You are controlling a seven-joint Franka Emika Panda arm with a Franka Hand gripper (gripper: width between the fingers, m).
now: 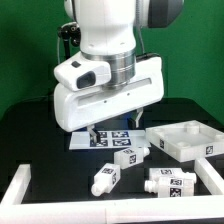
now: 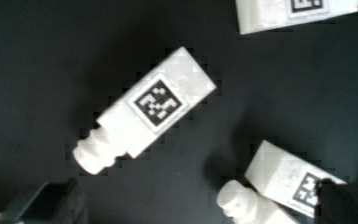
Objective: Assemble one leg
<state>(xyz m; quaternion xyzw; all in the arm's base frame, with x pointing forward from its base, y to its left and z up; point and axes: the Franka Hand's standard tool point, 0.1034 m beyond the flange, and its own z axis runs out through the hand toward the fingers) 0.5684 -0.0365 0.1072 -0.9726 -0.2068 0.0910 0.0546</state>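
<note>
In the wrist view a white leg (image 2: 149,110) with a black marker tag lies diagonally on the black table. My gripper (image 2: 194,212) is open and empty above the table. Its dark fingertips (image 2: 44,205) show at the picture's edge, apart from that leg. A second leg (image 2: 297,182) lies by the other fingertip, partly under it. In the exterior view four legs lie on the table: one (image 1: 107,178), one (image 1: 170,181) and two side by side. The arm's white hand (image 1: 100,95) hangs above them, the fingertips showing below it.
A white square tabletop part (image 1: 185,138) lies at the exterior view's right. The marker board (image 1: 100,138) lies under the hand. White frame pieces (image 1: 15,190) stand at the front corners. Another tagged white part (image 2: 300,12) shows in the wrist view.
</note>
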